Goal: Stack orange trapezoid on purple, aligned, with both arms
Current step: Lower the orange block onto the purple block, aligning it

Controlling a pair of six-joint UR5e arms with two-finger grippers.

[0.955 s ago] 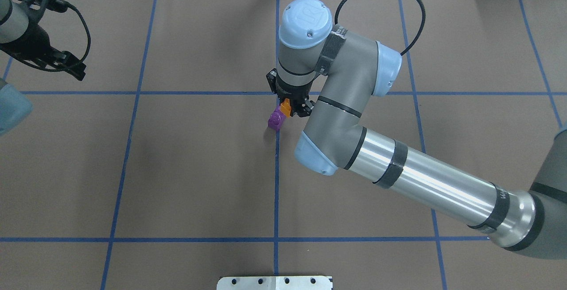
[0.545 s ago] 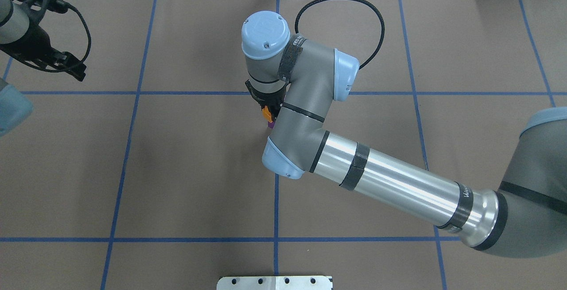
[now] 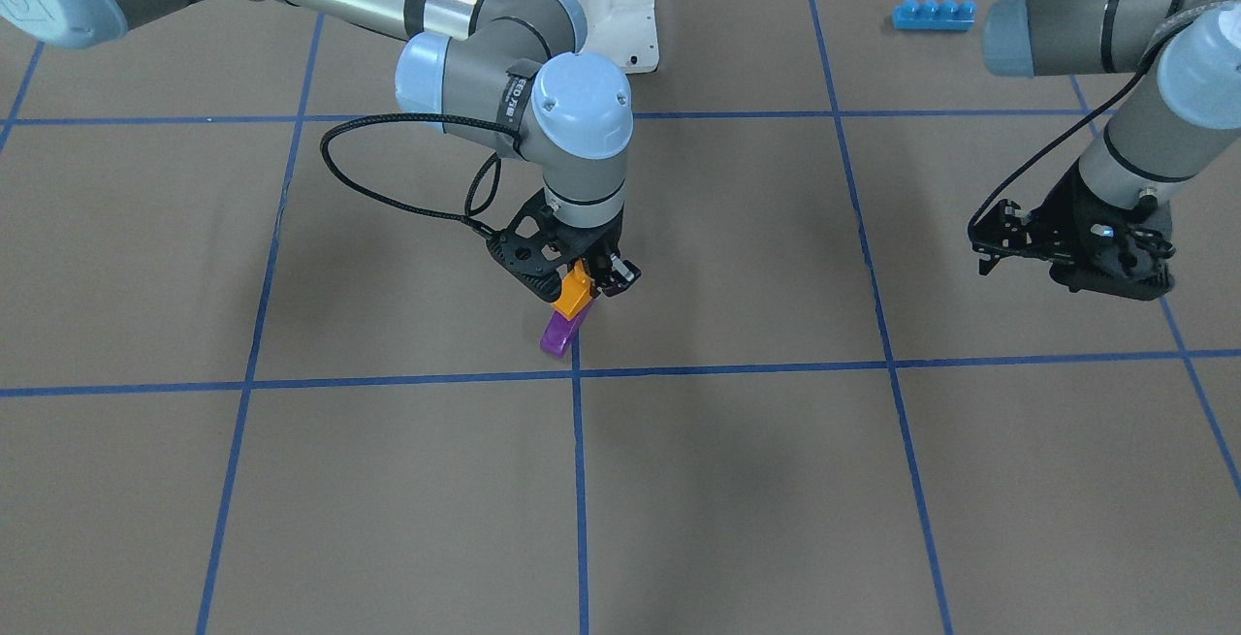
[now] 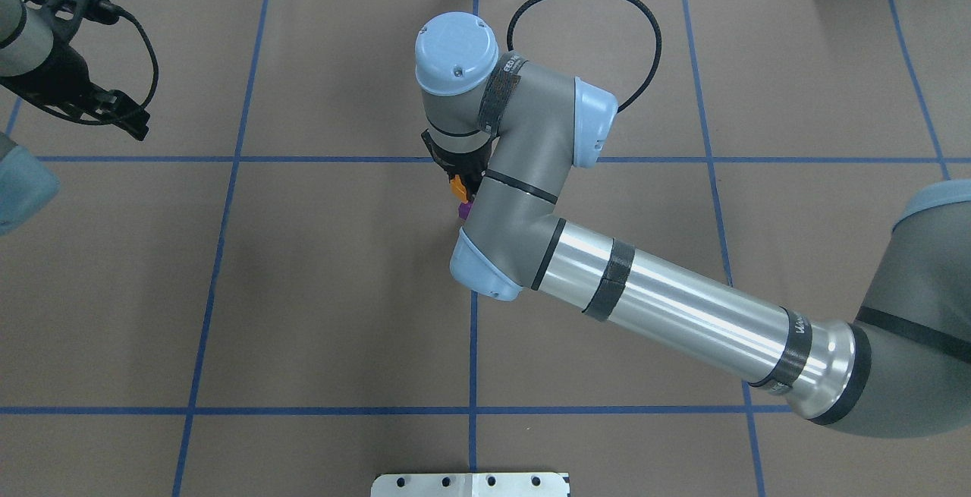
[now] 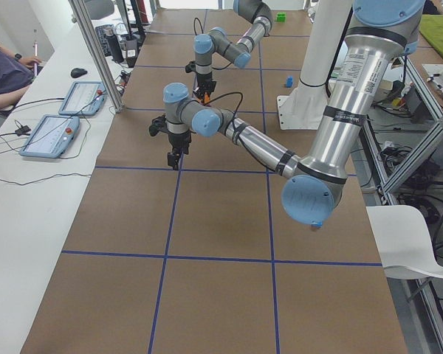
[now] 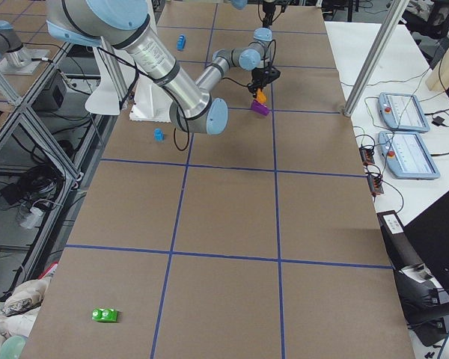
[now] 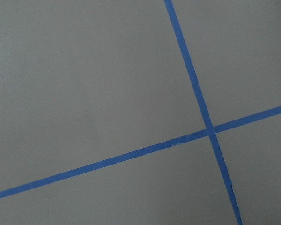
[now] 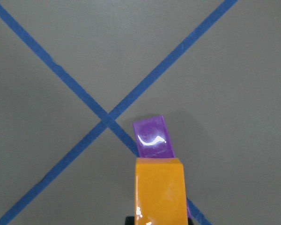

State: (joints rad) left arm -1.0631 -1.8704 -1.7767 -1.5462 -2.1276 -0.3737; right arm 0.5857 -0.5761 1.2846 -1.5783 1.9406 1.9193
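My right gripper (image 3: 593,284) is shut on the orange trapezoid (image 3: 572,294) and holds it tilted over the purple brick (image 3: 559,334), which sits on the table by a blue tape crossing. The orange one's lower end meets the purple one's top; I cannot tell if it is seated. The right wrist view shows the orange brick (image 8: 159,190) overlapping the near end of the purple brick (image 8: 153,137). In the overhead view the orange brick (image 4: 458,189) shows, while the purple one (image 4: 463,212) is mostly hidden under the arm. My left gripper (image 3: 983,249) hangs open and empty, far off to the side.
A long blue four-stud brick (image 3: 933,15) lies near the left arm's base. A small blue brick (image 6: 159,134) and a green brick (image 6: 104,315) lie far from the stack. The white base mount (image 3: 620,24) stands behind the right arm. Blue tape lines grid the brown table.
My right arm swung left with the orange brick, from beside the purple brick to over it, then held nearly still. The purple brick is now mostly covered from above. The left arm barely moved.
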